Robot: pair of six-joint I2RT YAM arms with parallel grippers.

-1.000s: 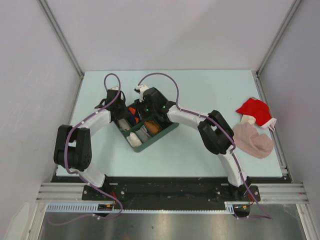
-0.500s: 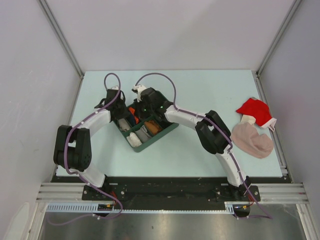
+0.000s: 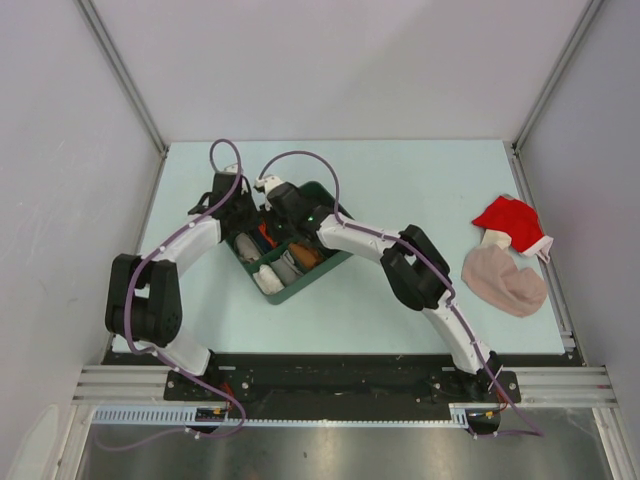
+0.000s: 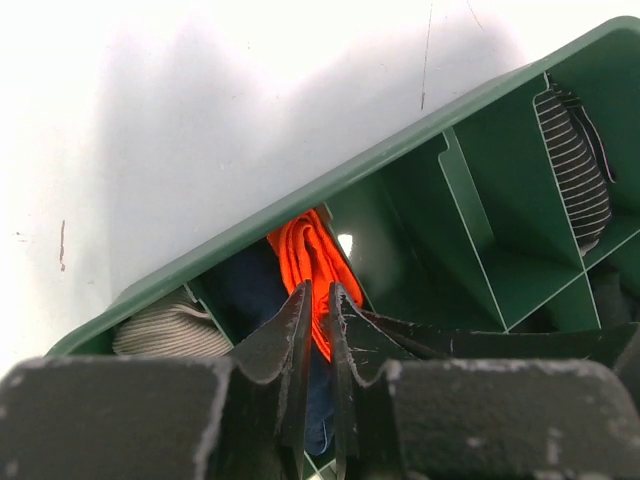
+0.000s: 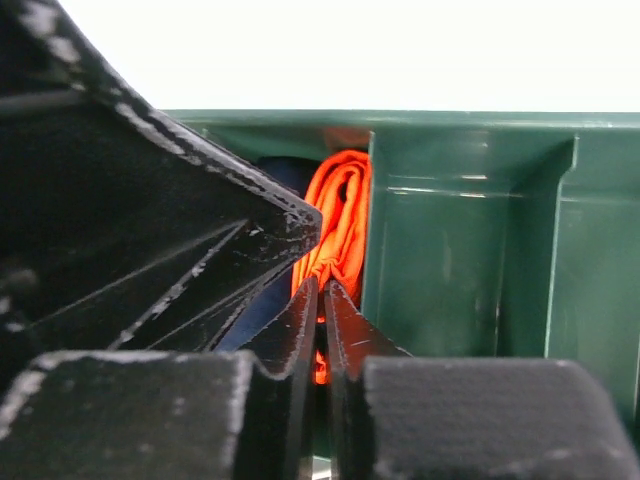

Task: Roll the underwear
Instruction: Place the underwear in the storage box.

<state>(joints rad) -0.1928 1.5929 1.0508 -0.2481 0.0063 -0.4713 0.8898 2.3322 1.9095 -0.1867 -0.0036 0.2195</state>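
Reaching over to green bin left of centre on table, elbows bent, wrists tipped down into it. Clamped on underwear with left gripper and right gripper alike, inside compartment next to bin's far-left one.

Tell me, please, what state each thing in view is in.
green tray: upright, some compartments filled
underwear: bunched, inside a tray compartment
left pincer: shut on the underwear
right pincer: shut on the underwear
red cloth: crumpled on the table
beige-pink cloth: crumpled beside the red cloth
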